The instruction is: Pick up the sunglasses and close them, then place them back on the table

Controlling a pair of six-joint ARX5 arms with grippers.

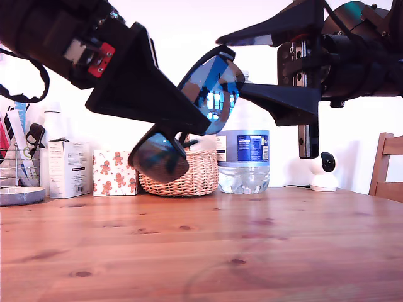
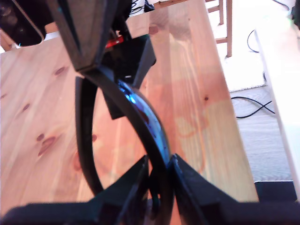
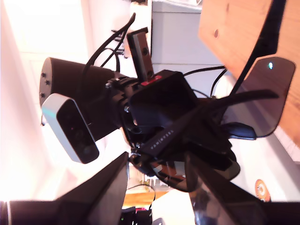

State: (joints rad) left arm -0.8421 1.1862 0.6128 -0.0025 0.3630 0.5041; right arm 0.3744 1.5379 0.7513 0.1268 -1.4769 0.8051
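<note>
While we hold the matte black wraparound sunglasses with blue-mirrored lenses (image 1: pixel 211 78) well above the reddish-brown pine worktop (image 1: pixel 264 251), my first gripper (image 2: pixel 159 176) has its jaws clamped on the frame, and my second gripper (image 3: pixel 154 180) has its jaws spread around one end.

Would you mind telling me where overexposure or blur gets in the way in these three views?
Exterior view: the wall behind is blown out white, and the sunglasses mirror bright reflections. First wrist view: the floor beyond the table is washed out, and the nearby fingers are soft. Second wrist view: strong backlight bleaches the background.
</note>
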